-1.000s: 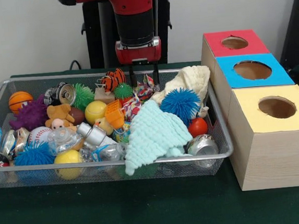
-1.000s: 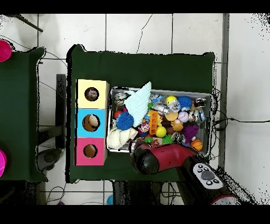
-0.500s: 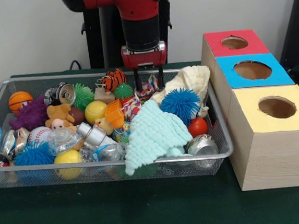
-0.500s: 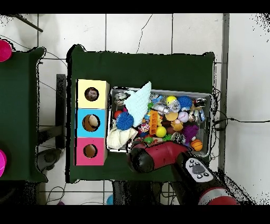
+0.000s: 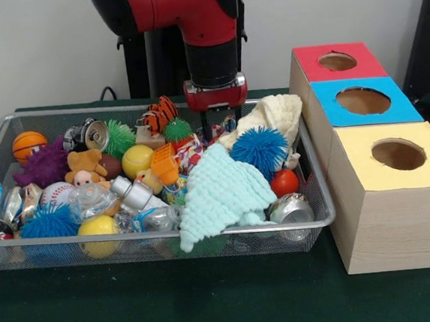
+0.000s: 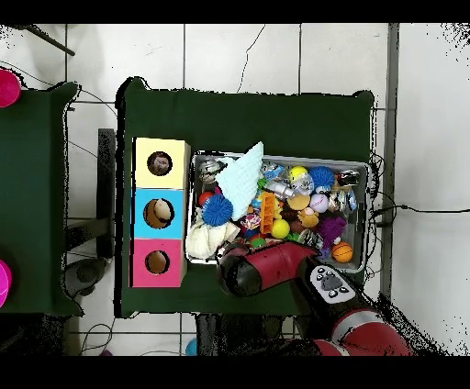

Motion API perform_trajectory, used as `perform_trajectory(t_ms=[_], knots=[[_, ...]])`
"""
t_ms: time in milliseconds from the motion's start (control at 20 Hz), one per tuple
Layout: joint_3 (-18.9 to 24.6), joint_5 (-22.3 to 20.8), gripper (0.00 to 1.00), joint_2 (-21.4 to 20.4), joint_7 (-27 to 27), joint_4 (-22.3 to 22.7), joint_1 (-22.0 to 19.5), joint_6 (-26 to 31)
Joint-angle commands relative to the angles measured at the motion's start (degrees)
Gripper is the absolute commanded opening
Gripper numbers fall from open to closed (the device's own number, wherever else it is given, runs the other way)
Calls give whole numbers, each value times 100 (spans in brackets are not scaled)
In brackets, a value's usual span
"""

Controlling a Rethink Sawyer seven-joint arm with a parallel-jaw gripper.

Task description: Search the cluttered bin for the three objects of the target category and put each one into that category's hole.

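The wire bin (image 5: 315,169) holds a jumble of toys, balls, cans and cloths. My gripper (image 5: 220,130) hangs at the bin's back edge, open, its fingers lowered between a green spiky ball (image 5: 176,129) and a cream cloth (image 5: 271,116), just above a colourful wrapped toy (image 5: 193,149). That toy shows between the fingers. A mint knitted cloth (image 5: 221,190) and a blue spiky ball (image 5: 260,147) lie in front of it. In the overhead view the red arm (image 6: 275,268) covers the gripper at the bin's (image 6: 369,197) lower left corner.
Right of the bin stand three boxes with holes on top: red (image 5: 337,61), blue (image 5: 363,100) and yellow (image 5: 398,154). In the bin also lie a tiger plush (image 5: 162,113), a teddy bear (image 5: 86,165), yellow balls (image 5: 137,160), a basketball (image 5: 28,144) and cans (image 5: 291,208).
In the front view the arm has shifted right and come down, so the fingers now dip into the bin beside the cream cloth. The objects have not moved.
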Motion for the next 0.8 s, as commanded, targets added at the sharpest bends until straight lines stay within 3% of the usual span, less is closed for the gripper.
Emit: perform_trajectory(t_ms=[50,150,200,600,800], knots=[[51,-371,100,237,-73,-821,-176,-154],[-7,-439,100,213,-70,-891,-136,-186],[5,-495,0,206,-70,-911,-158,-233],[195,-520,0,41,-251,-1126,-229,29],[607,-402,0,-123,-578,-1365,-440,328]])
